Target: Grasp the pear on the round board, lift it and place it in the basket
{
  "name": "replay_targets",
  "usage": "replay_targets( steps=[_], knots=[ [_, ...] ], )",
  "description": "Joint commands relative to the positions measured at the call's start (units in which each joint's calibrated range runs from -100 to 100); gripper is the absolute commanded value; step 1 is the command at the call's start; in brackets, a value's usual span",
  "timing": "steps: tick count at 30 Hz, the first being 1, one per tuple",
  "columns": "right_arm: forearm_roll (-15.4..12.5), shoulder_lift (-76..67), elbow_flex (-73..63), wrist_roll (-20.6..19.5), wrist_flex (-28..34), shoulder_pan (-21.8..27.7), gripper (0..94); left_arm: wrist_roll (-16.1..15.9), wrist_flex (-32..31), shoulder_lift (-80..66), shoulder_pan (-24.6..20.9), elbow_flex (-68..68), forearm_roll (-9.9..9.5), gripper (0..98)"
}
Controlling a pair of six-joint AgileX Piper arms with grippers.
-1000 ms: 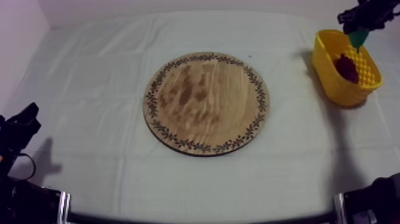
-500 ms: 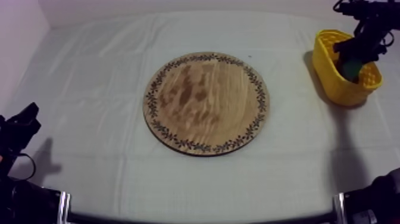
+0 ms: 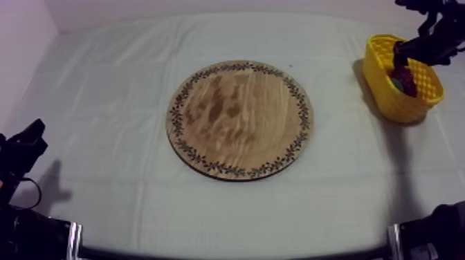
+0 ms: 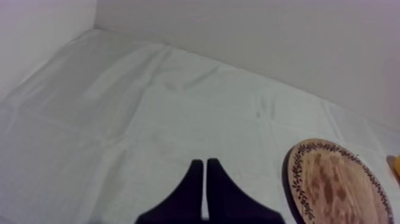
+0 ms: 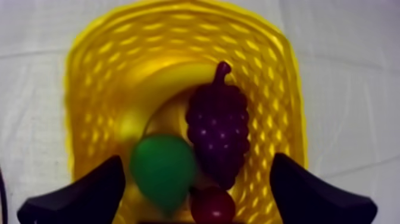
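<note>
The task is judged to be all but done: the pear [image 5: 162,170] is seen lying inside the yellow basket [image 5: 89,77], pressed against the bunch of grapes [image 5: 218,128] and just beside the small red fruit [image 5: 212,205], with what is taken for a banana [image 5: 149,98] curved behind them. The right tool [image 5: 197,162] is held above the basket with its fingers [image 5: 77,196] spread wide and nothing clamped between them, so the pear is judged to be free of it. Only the withdrawal of the right arm is thought to be left. The round wooden board [image 3: 240,119] is found bare at the middle of the tabletop [image 3: 124,69], the basket standing well apart at about two o'clock from it. The left tool [image 4: 205,173] is parked at about eight o'clock from the board, its fingers pressed together on nothing. The tabletop is covered by a grey-white cloth marked by soft creases and folds, and it is bounded by a plain pale wall at twelve o'clock and another at nine o'clock.
</note>
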Motion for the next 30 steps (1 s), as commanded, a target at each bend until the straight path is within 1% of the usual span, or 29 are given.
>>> replay_targets(
  steps=[1, 6, 10, 13, 18, 22, 24, 27, 30],
  knots=[
    [-0.27, -7.12, 4.79, 0.29, -3.37, 0.12, 67.9, -0.01, -0.01, 0.0, 0.02, 0.0, -0.02, 0.1],
    [-2.67, -19.73, 15.99, 2.52, -10.88, 1.43, 62.8, -0.01, -0.01, 0.0, 0.02, 0.0, -0.02, 0.1],
    [-6.09, -31.92, 26.32, 5.56, -15.59, 2.33, 59.5, -0.01, -0.01, 0.0, 0.02, 0.0, -0.02, 0.1],
    [-9.15, -41.82, 33.55, 8.08, -17.4, 2.16, 55.8, -0.01, -0.01, 0.0, 0.02, 0.0, -0.02, 0.1],
    [-15.04, -58.33, 44.03, 12.84, -17.7, 0.0, 47.7, -0.01, -0.01, 0.0, 0.02, 0.0, -0.02, 0.1],
    [-20.2, -71.6, 51.27, 17.13, -15.94, -1.85, 39.2, -0.01, -0.01, 0.0, 0.02, 0.0, -0.02, 0.1],
    [-22.22, -77.36, 54.34, 18.53, -14.95, -2.58, 35.4, -0.01, -0.01, 0.0, 0.02, 0.0, -0.02, 0.1],
    [-24.49, -84.15, 58.29, 19.49, -13.95, -3.43, 27.8, -0.01, -0.01, 0.0, 0.02, 0.0, -0.02, 0.1],
    [-24.19, -88.97, 60.43, 17.17, -11.79, -4.18, 17.0, -0.01, -0.01, 0.0, 0.02, 0.0, -0.02, 0.1]
  ],
)
